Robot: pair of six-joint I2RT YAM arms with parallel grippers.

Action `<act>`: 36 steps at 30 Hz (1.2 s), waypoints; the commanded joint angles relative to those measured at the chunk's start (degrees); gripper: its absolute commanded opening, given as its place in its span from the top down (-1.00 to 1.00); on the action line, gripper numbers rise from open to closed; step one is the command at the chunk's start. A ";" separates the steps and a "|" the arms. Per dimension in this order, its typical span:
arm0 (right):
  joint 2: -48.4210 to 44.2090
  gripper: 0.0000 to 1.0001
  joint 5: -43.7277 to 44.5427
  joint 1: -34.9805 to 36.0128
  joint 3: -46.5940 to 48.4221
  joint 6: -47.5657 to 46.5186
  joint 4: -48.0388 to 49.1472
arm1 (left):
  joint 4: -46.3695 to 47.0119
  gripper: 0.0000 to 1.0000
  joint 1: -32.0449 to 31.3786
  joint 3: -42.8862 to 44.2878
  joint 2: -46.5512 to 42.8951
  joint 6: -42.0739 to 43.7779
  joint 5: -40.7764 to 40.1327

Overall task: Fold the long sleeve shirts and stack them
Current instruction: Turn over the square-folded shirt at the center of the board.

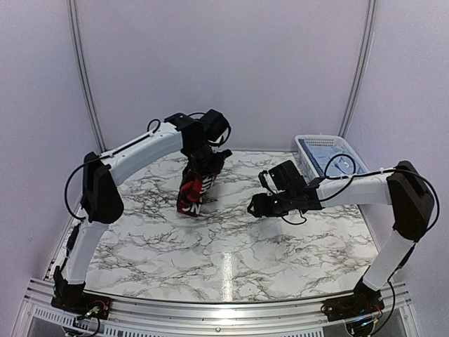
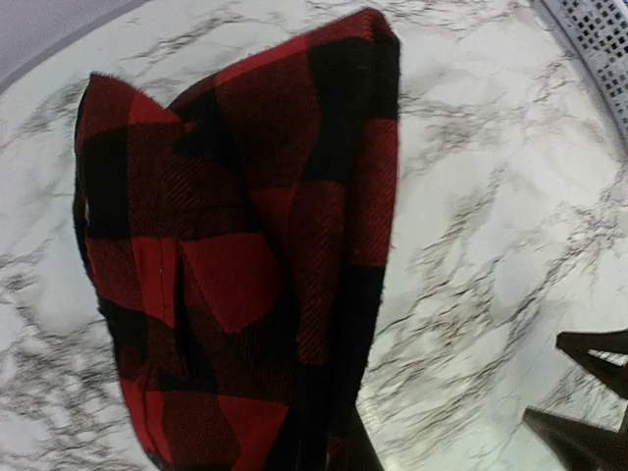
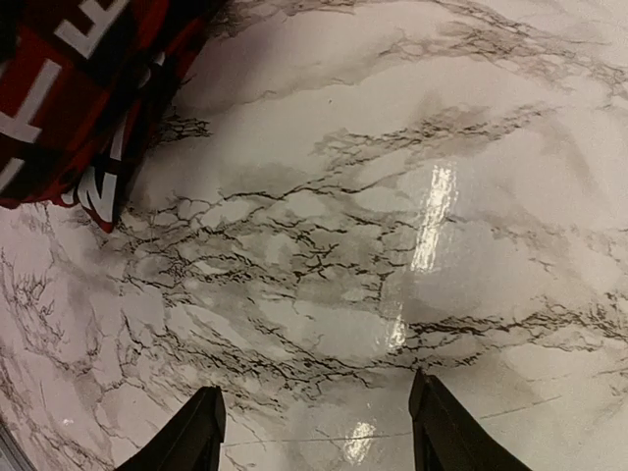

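Observation:
A red-and-black check long sleeve shirt (image 1: 195,188) hangs bunched from my left gripper (image 1: 207,160), which is shut on its top; its lower end reaches the marble table. In the left wrist view the shirt (image 2: 245,255) fills much of the frame and hides most of my left gripper's fingers. My right gripper (image 1: 254,206) hovers low over the table to the right of the shirt, apart from it. In the right wrist view that gripper (image 3: 314,432) stands open with only bare marble between its fingers (image 3: 191,437), and the shirt (image 3: 69,88) shows at the top left with white lettering on it.
A white lattice basket (image 1: 326,151) stands at the back right corner of the table, its edge (image 2: 599,39) showing in the left wrist view. The marble tabletop (image 1: 231,260) lies between the arms and the near rail. White walls close in the back and sides.

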 commanded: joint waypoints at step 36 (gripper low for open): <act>12.94 -0.23 7.09 -1.53 12.22 3.52 -1.23 | 28.31 -0.65 9.70 -32.91 -10.91 0.07 21.88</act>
